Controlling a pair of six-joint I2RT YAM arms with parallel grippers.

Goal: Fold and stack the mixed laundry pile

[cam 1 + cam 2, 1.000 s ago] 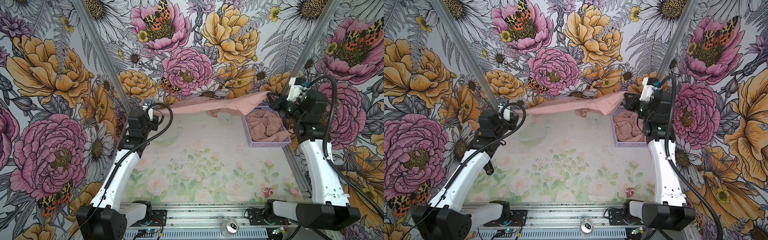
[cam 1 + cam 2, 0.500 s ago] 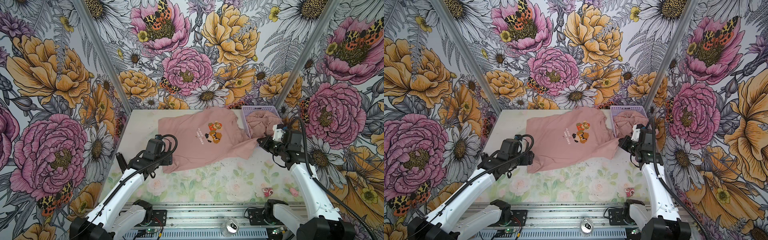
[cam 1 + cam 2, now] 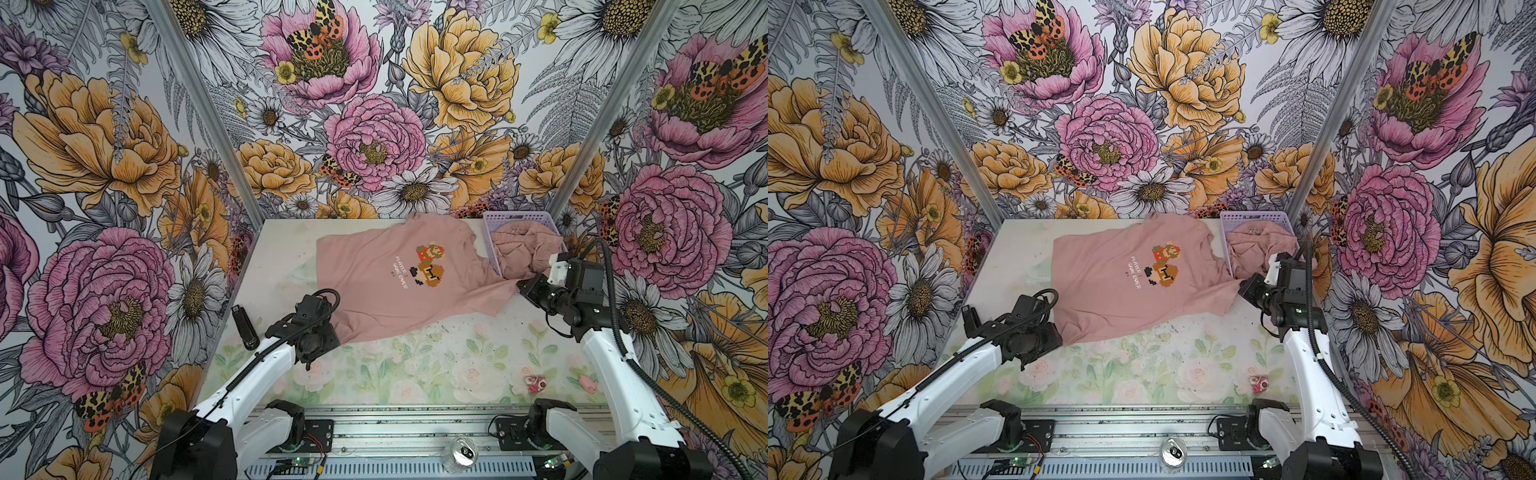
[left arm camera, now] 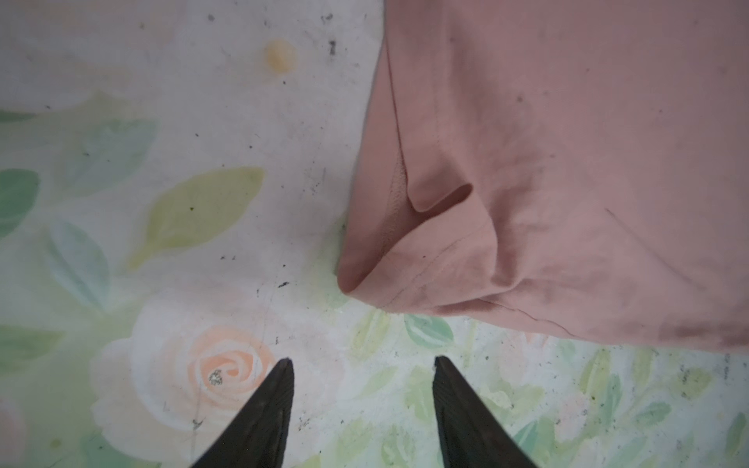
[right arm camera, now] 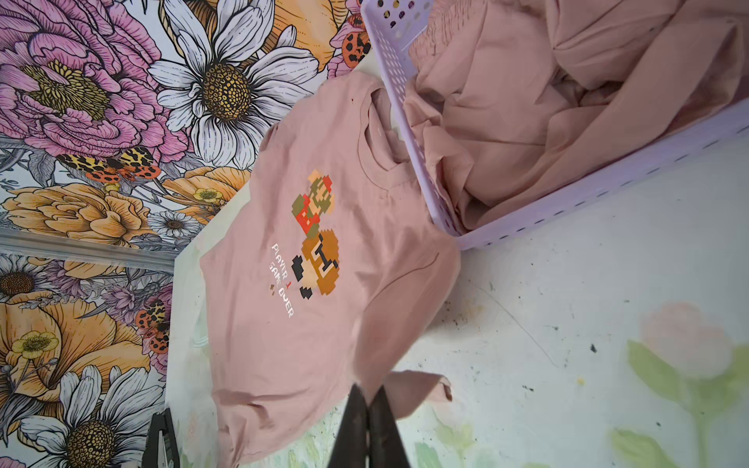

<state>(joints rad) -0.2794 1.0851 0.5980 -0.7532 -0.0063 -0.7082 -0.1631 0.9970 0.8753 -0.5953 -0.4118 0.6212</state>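
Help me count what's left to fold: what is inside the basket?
Crumpled pink cloth fills the basket. Whether it is one garment or several, and anything beneath, is hidden.

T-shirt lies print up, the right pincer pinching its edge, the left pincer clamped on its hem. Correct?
Wrong on the left pincer: the left wrist view shows it open, clear of the T-shirt. The right pincer does pinch the edge.

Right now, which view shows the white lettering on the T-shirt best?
The right wrist view: the lettering is large and legible. In both top views it is small but readable. The left wrist view shows only the T-shirt's hem corner, no print.
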